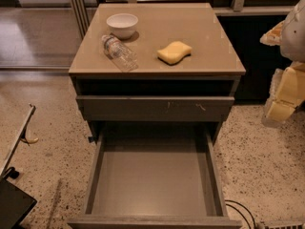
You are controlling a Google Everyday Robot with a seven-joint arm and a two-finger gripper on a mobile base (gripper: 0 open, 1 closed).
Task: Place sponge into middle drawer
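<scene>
The pale yellow sponge (174, 52) lies flat on the tan cabinet top (209, 37), right of centre and near its front edge. The middle drawer (151, 175) is pulled far out toward me; its plain grey-brown floor is bare. My gripper (284, 95), white and pale yellow, hangs at the right edge of the view. It is beside the cabinet's right front corner, well to the right of the sponge and touching nothing.
A white bowl (122, 24) stands at the back left of the top. A clear plastic bottle (118, 52) lies on its side in front of it. Above the open drawer, a drawer with a scratched front (155, 108) sticks out slightly. Cables (240, 211) lie on the speckled floor at lower right.
</scene>
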